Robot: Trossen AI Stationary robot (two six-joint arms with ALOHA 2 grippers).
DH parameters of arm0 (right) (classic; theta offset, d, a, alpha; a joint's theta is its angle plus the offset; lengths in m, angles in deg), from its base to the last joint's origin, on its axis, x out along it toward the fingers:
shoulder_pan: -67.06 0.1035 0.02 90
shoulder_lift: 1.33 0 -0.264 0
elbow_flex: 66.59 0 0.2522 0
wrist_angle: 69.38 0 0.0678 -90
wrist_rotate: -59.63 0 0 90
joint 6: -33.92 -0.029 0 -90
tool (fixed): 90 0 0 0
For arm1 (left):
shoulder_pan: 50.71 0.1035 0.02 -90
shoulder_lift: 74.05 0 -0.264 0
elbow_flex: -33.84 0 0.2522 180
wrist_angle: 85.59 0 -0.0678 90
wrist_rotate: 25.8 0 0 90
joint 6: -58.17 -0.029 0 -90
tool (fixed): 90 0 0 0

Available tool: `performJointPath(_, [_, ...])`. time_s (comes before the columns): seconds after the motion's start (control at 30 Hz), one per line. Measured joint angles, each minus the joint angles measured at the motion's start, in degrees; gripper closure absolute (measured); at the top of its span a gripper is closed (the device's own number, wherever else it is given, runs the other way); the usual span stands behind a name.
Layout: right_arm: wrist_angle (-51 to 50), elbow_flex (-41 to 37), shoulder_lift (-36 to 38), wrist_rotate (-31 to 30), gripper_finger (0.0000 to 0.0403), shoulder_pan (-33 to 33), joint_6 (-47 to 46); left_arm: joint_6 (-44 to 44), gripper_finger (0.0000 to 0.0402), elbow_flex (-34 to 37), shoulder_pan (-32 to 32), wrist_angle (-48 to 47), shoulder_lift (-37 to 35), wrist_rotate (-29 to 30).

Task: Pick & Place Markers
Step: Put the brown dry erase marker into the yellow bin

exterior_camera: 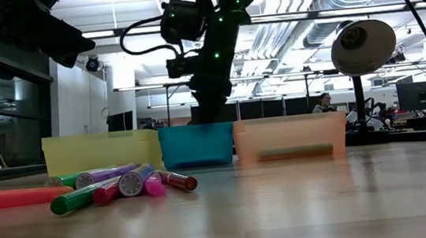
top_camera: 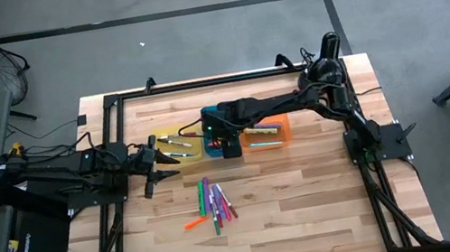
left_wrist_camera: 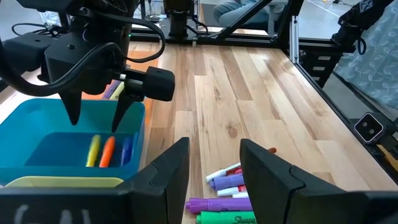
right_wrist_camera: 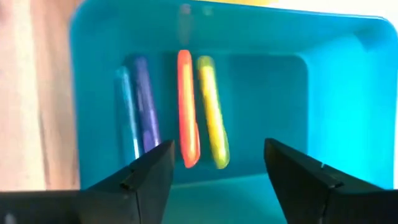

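Wooden desk, three trays in a row, right tool over the blue one.
Right tool hangs above blue tray, fingers spread, nothing betw. them; inside lie orange, yellow, purple & blue markers side by side. Left tool waits near the loose marker pile mid-desk, fingers apart, empty. Yellow tray & orange tray flank the blue one; contents hard to make out from low view, walls frosted. Pile partly cut off in left wrist view.
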Motion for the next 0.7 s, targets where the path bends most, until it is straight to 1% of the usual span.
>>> performJointPath(0.2, [-2.8,0.7,0.0,-4.2,0.0163,0.3,0.2,0.0,0.0264,0.0,0.0,0.0,0.0,0.0])
performJointPath(0.4, [-7.1,4.4,0.0,-4.4,0.0169,1.3,-2.3,0.0,0.0264,0.0,0.0,-0.3,0.0,0.0])
performJointPath(0.53, [-9.1,7.6,0.0,-3.9,0.0169,2.2,-7.7,0.0,0.0264,0.0,0.0,-0.3,0.0,0.0])
performJointPath(0.7, [-11.5,11.5,0.0,-3.4,0.0171,3.2,-18.9,0.0,0.0264,0.0,0.0,-0.3,0.0,0.0])
